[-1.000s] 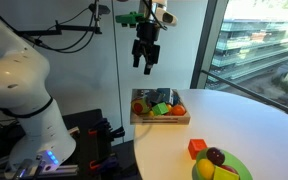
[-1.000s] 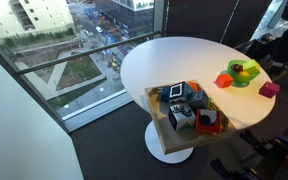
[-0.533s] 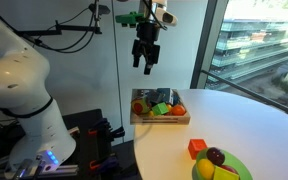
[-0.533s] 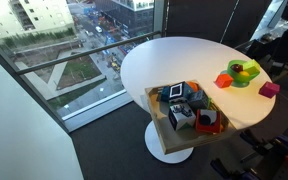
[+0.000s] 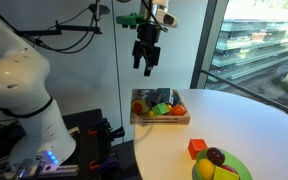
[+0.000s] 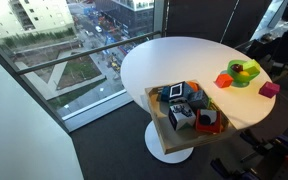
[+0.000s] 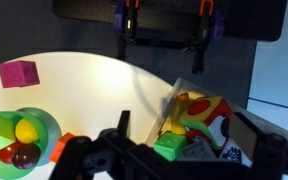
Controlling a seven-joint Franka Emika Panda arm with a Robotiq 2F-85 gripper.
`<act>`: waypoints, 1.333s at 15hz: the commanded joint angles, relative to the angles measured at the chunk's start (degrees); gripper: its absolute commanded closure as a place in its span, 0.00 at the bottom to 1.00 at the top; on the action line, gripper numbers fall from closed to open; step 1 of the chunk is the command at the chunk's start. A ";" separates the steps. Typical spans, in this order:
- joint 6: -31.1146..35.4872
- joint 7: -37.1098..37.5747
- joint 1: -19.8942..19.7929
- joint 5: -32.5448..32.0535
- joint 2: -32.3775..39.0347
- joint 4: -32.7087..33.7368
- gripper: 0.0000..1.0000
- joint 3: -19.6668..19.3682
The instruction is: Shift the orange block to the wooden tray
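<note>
Well above the shallow light-wood tray [image 5: 160, 121], the black gripper [image 5: 145, 60] is being held spread.
The small orange-red cube [image 5: 196, 148] is not yet being approached; a descent is needed.

No text, label, brand, number or sign can be read in any view. In an exterior view, a blue block [image 6: 177, 92] inside the wooden tray [image 6: 158, 112] shows a white patch on its top face, with a black square printed on it.
</note>
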 commanded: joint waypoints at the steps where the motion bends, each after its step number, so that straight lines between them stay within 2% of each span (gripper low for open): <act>1: 0.76 -0.29 -1.27 -1.11 1.50 0.45 0.00 -1.42; 5: 3.41 -0.42 -2.58 -0.96 4.03 0.20 0.00 -2.93; 17: 23.53 0.50 -4.93 -0.79 14.30 -0.75 0.00 -4.76; 20: 26.88 0.90 -5.34 -0.87 16.59 -0.47 0.00 -5.19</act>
